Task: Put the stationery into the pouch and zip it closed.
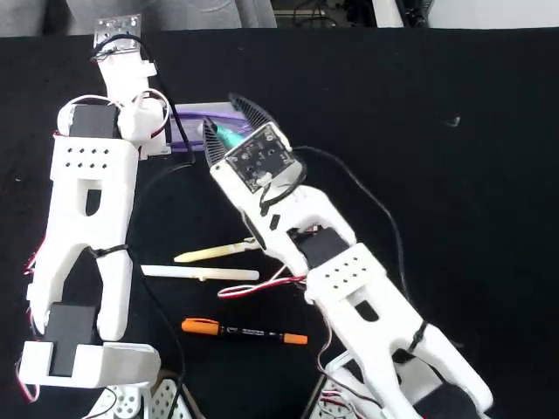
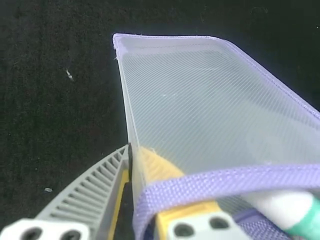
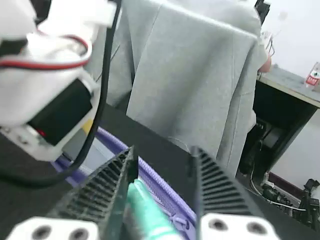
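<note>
Left gripper [image 2: 134, 154] pinches the pouch [image 2: 200, 110] rim. Right gripper [image 3: 164, 156] is spread, so the green pen [image 3: 145, 210] could slip outside the mouth

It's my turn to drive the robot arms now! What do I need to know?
The left gripper is shut on the pouch, beside its opening.
The right gripper is open, with the green pen between its fingers, at that opening.
The yellow pen, white pen and orange marker lie on the table.
Done: nothing fully inside that I can see.
Left: drop the green pen in, add the other three, zip it closed.
</note>
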